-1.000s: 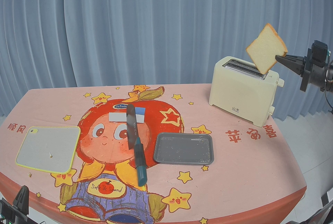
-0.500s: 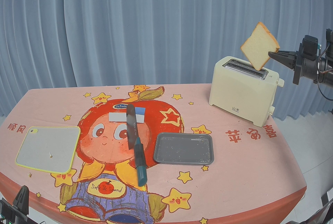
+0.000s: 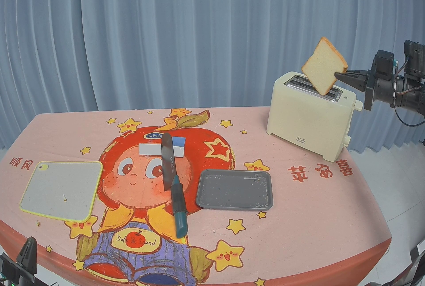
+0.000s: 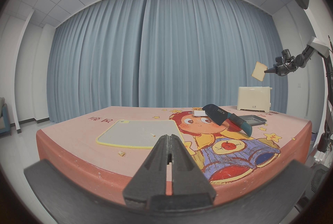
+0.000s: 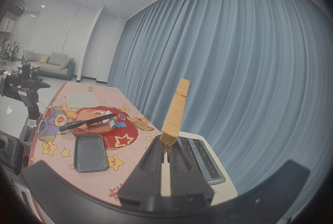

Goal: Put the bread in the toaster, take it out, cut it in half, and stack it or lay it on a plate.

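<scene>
Cream-coloured and two-slotted, the toaster (image 3: 310,116) stands at the far right of the table (image 3: 310,216), which wears a pink cartoon-printed cloth. The bread (image 3: 324,65) is a single pale slice with a brown crust. It hangs in the air over the toaster's slots, tilted so that one corner points down. From the left wrist camera the bread (image 4: 258,71) is clear of the toaster (image 4: 254,98), with open space between them. The right gripper (image 3: 338,75) comes in level from the right and pinches the slice by its right-hand corner. In its own wrist camera the right gripper (image 5: 165,141) has both fingers pressed against the slice's lower edge (seen edge-on there).

The grey plate (image 3: 233,205), really a shallow rectangular tray, lies near the middle of the table. Just beside it on the left lies a knife (image 3: 173,185), its teal handle toward the robot and its blade across a small white-and-blue block (image 3: 177,150). A yellow-rimmed cutting board (image 3: 62,189) lies at the left end. The left gripper (image 4: 169,146) sits low off the table's near left corner, fingers together and holding nothing.
</scene>
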